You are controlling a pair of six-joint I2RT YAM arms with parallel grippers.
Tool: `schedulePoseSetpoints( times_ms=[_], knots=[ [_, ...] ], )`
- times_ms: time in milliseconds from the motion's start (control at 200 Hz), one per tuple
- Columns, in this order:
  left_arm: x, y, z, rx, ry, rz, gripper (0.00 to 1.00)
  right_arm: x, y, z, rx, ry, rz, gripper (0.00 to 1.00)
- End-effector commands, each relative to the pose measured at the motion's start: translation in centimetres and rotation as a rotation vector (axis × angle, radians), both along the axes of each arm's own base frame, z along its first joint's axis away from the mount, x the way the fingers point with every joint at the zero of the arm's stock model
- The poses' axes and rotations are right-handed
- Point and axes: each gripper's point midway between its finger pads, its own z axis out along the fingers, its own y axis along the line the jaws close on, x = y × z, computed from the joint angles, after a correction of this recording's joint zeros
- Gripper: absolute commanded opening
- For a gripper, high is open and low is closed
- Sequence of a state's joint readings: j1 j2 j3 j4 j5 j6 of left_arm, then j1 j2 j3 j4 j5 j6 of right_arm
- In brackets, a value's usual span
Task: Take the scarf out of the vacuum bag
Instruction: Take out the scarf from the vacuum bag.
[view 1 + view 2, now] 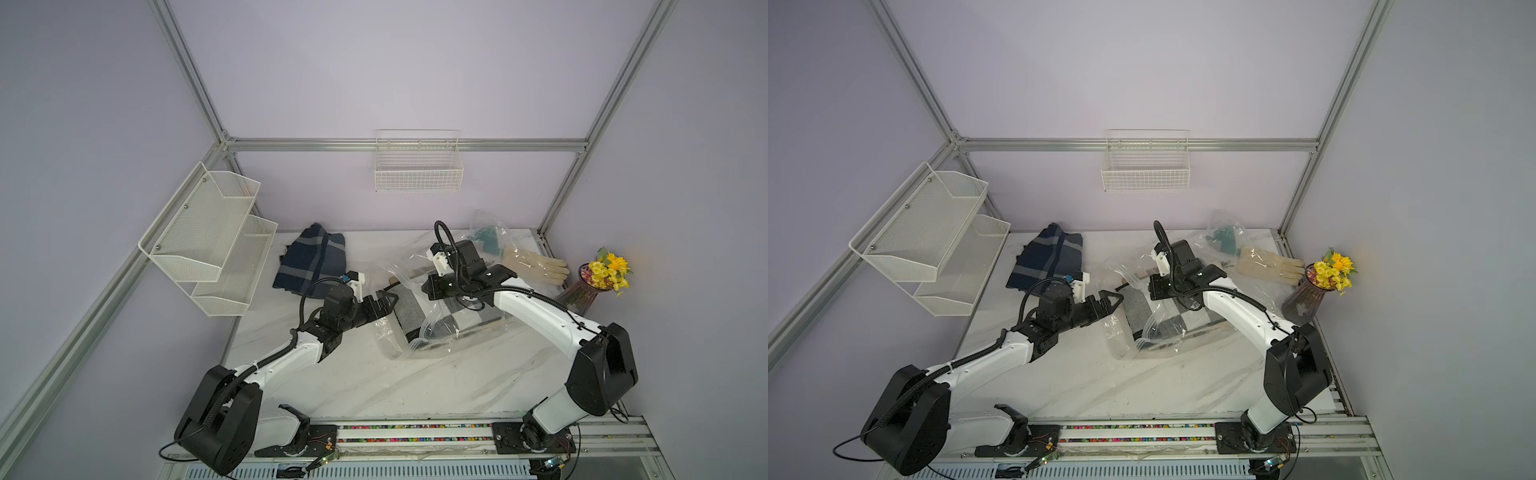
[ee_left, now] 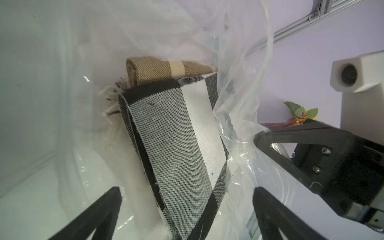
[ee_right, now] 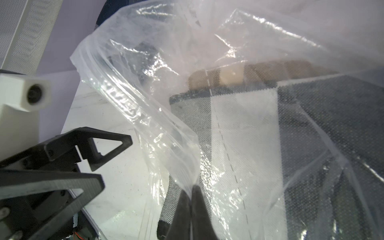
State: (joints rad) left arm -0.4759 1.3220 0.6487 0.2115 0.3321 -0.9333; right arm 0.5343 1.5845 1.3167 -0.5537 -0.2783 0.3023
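Surface point(image 1: 374, 382): we see white marble under lilac walls point(image 1: 415, 83).
Scarf point(image 1: 405, 308): checked, inside the vacuum bag point(image 1: 436, 334), mid-surface.
Left hand point(image 1: 388, 302): spread wide before the scarf.
Right hand point(image 3: 191, 193): clamped on the bag's rim.

Top pair overhead; wrist views near vacuum bag point(image 3: 145, 116)

A navy plaid cloth point(image 1: 311, 262) lies well apart from cream gloves point(image 1: 536, 266) and flower vase point(image 1: 582, 296).

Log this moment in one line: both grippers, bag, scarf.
left gripper: open, jaws flanking scarf | right gripper: shut on bag edge | scarf: in bag, not yet gripped
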Motion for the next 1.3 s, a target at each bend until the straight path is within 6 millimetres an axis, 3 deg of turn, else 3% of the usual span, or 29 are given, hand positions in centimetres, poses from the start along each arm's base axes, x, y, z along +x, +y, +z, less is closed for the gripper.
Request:
schedulePoseSetpoints(
  times_ms=[0,220,445,670,820,975,1105,1295],
  knots=[
    [0.2,-2.5,2.6,-0.116,-0.046,-0.059,0.99,-0.7,0.1,2.6,0.039,-0.033,0.006,0.00],
    [-1.1,-3.5,-0.1,-0.131,0.026,-0.090,0.98,-1.3,-0.8,2.2,0.003,-0.015,-0.011,0.00],
    [-1.2,-4.4,-3.7,-0.118,0.122,-0.107,0.96,-1.6,-1.2,1.8,-0.025,-0.002,-0.013,0.00],
    [-1.4,-4.7,-5.9,-0.110,0.175,-0.110,0.94,-1.6,-1.1,1.6,-0.026,0.004,-0.005,0.00],
    [-1.1,-5.5,-5.8,-0.142,0.167,-0.130,0.90,-1.6,-1.1,1.1,-0.031,0.010,-0.001,0.00],
    [-0.8,-6.2,-4.9,-0.154,0.147,-0.154,0.73,-1.6,-1.1,1.0,-0.033,0.006,0.000,0.00],
    [-0.8,-6.7,-3.7,-0.106,0.121,-0.181,0.57,-1.6,-1.4,0.9,-0.042,0.002,-0.007,0.00],
    [-1.1,-7.7,-0.9,-0.073,0.077,-0.229,0.48,-1.7,-1.6,0.6,-0.049,0.002,-0.011,0.00]
  ],
)
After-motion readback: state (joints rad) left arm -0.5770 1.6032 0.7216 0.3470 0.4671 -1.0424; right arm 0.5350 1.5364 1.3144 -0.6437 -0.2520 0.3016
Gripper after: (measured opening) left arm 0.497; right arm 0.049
